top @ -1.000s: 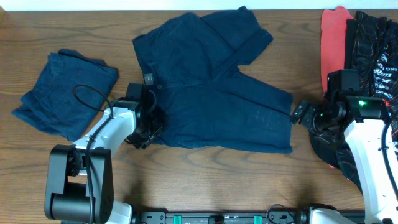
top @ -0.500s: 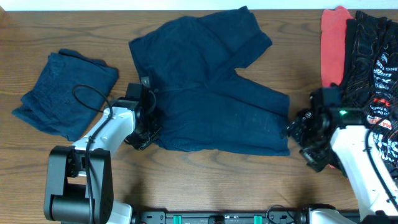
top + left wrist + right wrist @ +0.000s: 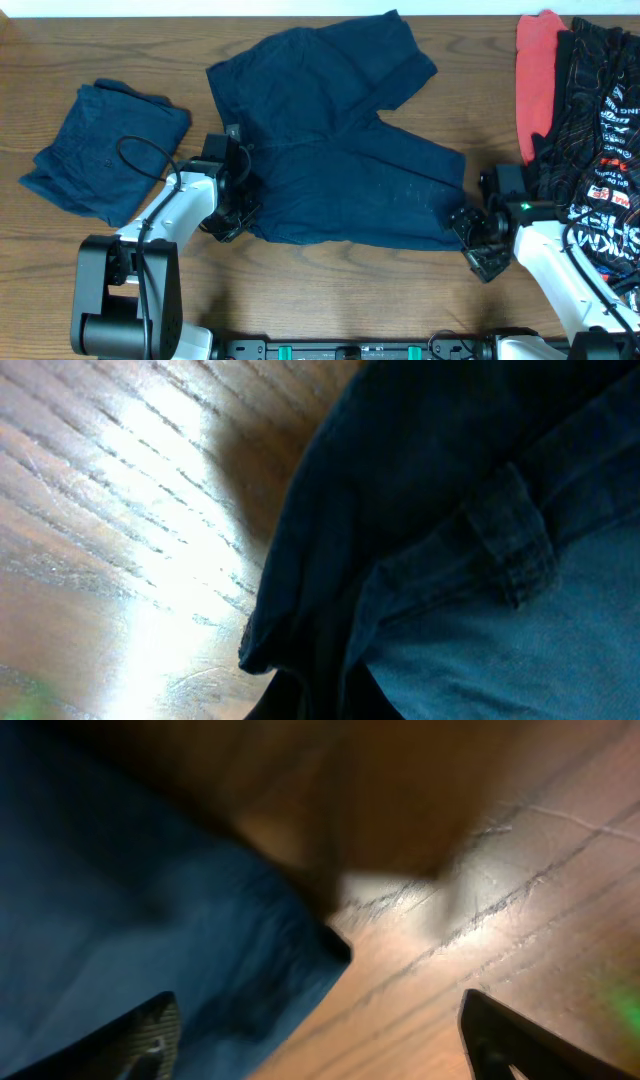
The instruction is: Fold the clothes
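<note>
Dark navy shorts [image 3: 340, 140] lie spread flat in the middle of the wooden table. My left gripper [image 3: 237, 205] is shut on the shorts' waistband corner at their lower left; the left wrist view shows the pinched cloth [image 3: 330, 660] and a belt loop [image 3: 505, 550]. My right gripper [image 3: 468, 225] is open, low over the table at the lower right leg hem, its fingers straddling the hem corner [image 3: 320, 945].
A folded blue garment [image 3: 100, 145] lies at the far left. A pile of clothes, a red piece [image 3: 535, 70] and black patterned pieces [image 3: 600, 90], sits at the right edge behind my right arm.
My right arm has moved back and left, coming down to the shorts' lower right hem corner. The shorts have shifted slightly. The left gripper has stayed put.
</note>
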`<state>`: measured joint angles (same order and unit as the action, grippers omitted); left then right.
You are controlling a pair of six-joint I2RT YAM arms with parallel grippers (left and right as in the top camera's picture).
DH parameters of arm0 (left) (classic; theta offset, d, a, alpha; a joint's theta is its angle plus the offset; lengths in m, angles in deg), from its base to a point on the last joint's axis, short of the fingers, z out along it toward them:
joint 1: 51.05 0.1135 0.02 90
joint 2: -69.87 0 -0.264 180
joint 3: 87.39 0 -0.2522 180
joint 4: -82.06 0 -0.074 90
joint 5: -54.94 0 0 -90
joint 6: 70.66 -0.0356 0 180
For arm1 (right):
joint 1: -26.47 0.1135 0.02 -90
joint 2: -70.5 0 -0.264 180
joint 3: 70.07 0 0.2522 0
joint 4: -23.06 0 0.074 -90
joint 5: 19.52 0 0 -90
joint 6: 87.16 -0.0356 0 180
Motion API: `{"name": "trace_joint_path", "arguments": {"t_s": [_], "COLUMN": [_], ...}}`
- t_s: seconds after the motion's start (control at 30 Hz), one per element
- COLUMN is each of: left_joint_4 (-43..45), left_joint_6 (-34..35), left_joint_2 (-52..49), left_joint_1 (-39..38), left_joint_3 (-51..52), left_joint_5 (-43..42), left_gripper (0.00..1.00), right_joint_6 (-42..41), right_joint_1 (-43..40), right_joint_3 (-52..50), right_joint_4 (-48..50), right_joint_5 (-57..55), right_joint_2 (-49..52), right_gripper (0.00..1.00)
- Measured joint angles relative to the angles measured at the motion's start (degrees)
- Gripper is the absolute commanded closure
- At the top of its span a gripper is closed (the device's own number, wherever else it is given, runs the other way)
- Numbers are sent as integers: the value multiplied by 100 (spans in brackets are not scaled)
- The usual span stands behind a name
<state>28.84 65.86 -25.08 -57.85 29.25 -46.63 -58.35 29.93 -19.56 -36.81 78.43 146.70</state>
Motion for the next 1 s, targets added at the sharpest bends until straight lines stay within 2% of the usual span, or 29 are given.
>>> {"name": "trace_joint_path", "arguments": {"t_s": [0.1, 0.2, 0.23, 0.3, 0.37, 0.67, 1.0], "left_joint_4": [-61, -85, -85, -85, -87, -374, -798], "left_joint_6": [0, -2, -2, -2, -4, -195, -424], "left_joint_2": [0, 0, 0, 0, 0, 0, 319], "left_joint_1": [0, 0, 0, 0, 0, 0, 0], "left_joint_3": [0, 0, 0, 0, 0, -2, 9], "left_joint_5": [0, 0, 0, 0, 0, 0, 42], "left_gripper": [94, 93, 93, 94, 94, 94, 94], "right_joint_6": [-164, -341, -332, -367, -426, -214, 173], "right_joint_1": [0, 0, 0, 0, 0, 0, 0], "right_joint_3": [-297, -476, -494, -511, -511, -511, -507], "right_joint_4": [232, 286, 304, 363, 531, 1556, 1106], "right_joint_5": [2, 9, 15, 24, 20, -157, -328], "right_joint_2": [0, 0, 0, 0, 0, 0, -81], "right_gripper": [29, 51, 62, 96, 99, 99, 99]}}
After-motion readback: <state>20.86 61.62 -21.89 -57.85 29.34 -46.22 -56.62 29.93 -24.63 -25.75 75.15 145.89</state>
